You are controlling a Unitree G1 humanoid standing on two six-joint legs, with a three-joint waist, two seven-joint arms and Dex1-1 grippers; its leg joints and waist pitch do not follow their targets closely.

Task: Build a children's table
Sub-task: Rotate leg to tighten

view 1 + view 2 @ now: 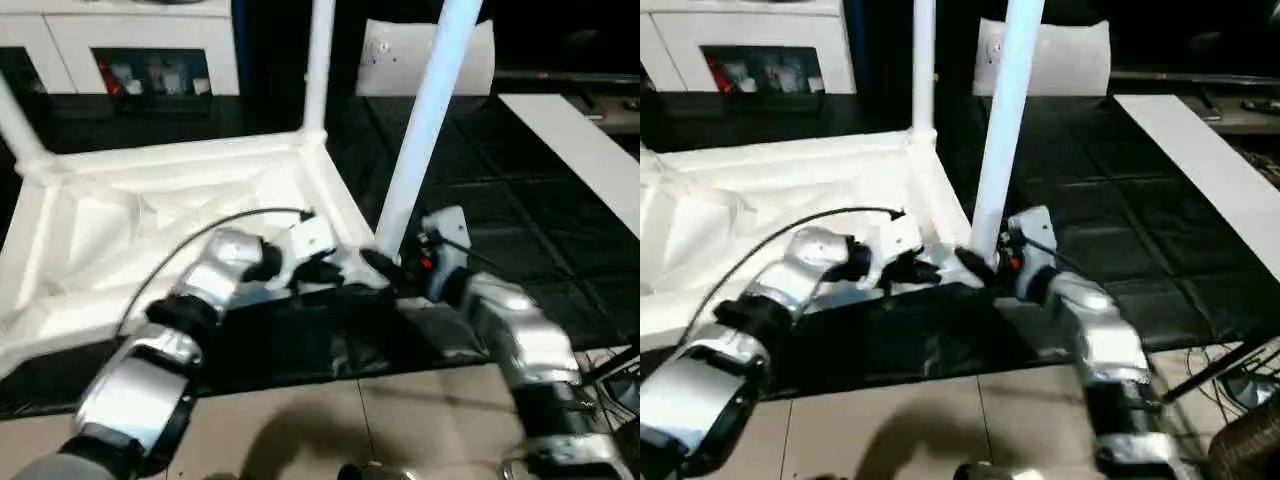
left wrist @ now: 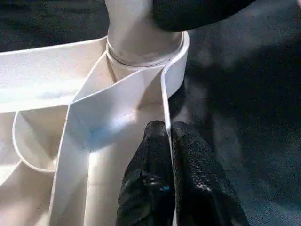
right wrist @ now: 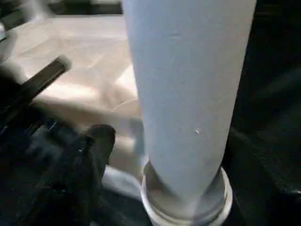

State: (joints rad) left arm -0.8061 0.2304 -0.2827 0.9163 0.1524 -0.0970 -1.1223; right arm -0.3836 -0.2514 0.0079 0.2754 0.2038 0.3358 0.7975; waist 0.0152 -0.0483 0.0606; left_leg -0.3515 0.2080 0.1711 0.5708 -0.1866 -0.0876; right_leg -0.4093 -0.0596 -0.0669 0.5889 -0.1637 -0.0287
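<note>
No readable writing shows. Left gripper (image 2: 167, 155) pinches the tabletop (image 1: 150, 220) rim; right gripper (image 1: 385, 265), at its three o'clock, stands spread around (not clamping) the leg (image 1: 425, 120).

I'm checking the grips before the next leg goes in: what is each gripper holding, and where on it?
The left gripper pinches the tabletop's thin rim wall beside the corner socket. The right gripper is not gripping the leg.

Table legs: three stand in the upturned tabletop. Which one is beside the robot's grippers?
The near-corner leg, large in the foreground, rising from the socket between the left gripper and right gripper. The others stand in far corners.
</note>
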